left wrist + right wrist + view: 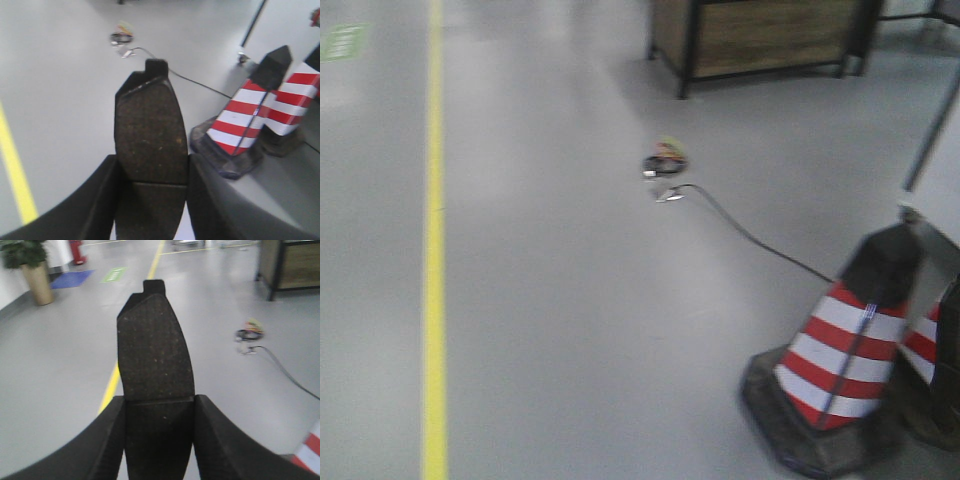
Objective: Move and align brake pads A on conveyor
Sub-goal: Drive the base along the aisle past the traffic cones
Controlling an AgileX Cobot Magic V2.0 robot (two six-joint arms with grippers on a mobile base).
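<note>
In the left wrist view a dark brake pad (150, 135) with a groove across its middle and an end tab on top stands upright between the fingers of my left gripper (151, 192), which is shut on it. The right wrist view shows the same: a second brake pad (154, 355) held upright by my right gripper (157, 430), shut on its lower half. Both pads hang in the air over grey floor. The conveyor is out of view. Neither gripper appears in the front view.
Red-and-white traffic cones (845, 350) (245, 120) stand at the right on the floor. A thin cable (750, 235) runs from a small bundle (664, 160) on the floor. A yellow line (436, 250) crosses the left. A wooden cabinet (760, 35) stands at the back.
</note>
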